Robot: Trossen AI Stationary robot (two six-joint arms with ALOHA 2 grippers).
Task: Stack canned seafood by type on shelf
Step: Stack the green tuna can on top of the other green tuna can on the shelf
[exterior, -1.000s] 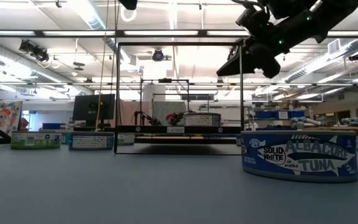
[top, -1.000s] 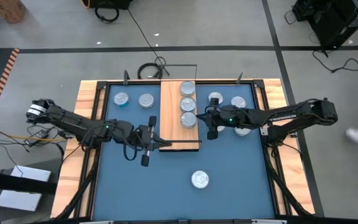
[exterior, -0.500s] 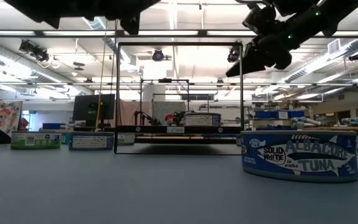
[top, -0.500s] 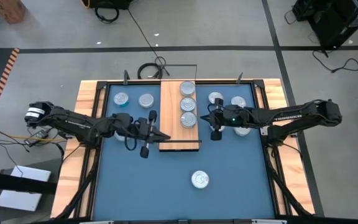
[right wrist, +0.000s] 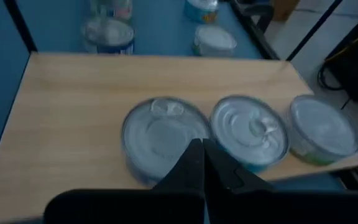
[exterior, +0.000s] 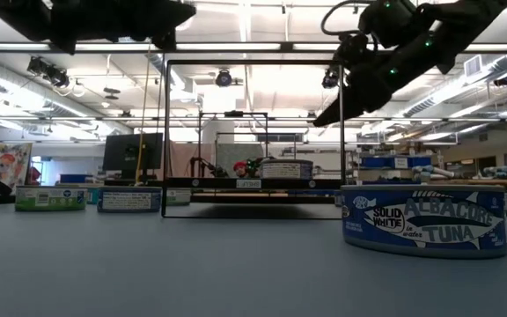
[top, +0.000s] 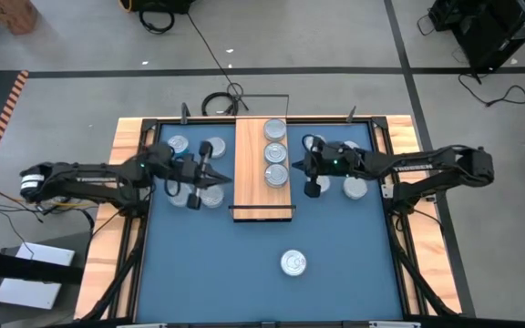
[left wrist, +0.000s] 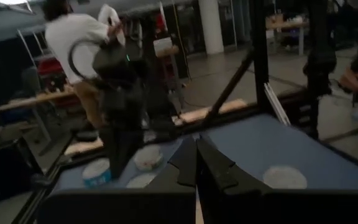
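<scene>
Shelf: the light-wood board (top: 263, 173) lies on the blue table (top: 244, 273), toward its far side, with a thin black frame at each end.
Tins on the shelf: three silver-topped tins (top: 275, 153) stand in a row on the board's far half, close together; my right wrist view shows the same three (right wrist: 248, 132) side by side.
Tins left of the shelf: several sit on the table beside the board, partly under my left arm; one (top: 179, 144) near the far edge.
Tins right of the shelf: a few sit around my right arm; one (top: 355, 189) just beside it.
Lone tin: a blue-sided tuna tin (top: 293, 263) stands apart on the near half of the table, large in the low view (exterior: 424, 220).
My left gripper (top: 215, 175): fingers pressed together, holding nothing, above the tins left of the board.
My right gripper (top: 292, 169): fingers pressed together, holding nothing, at the board's right edge beside the nearest of the three tins.
Background: a person in a white top (left wrist: 79, 37) stands beyond the table.
</scene>
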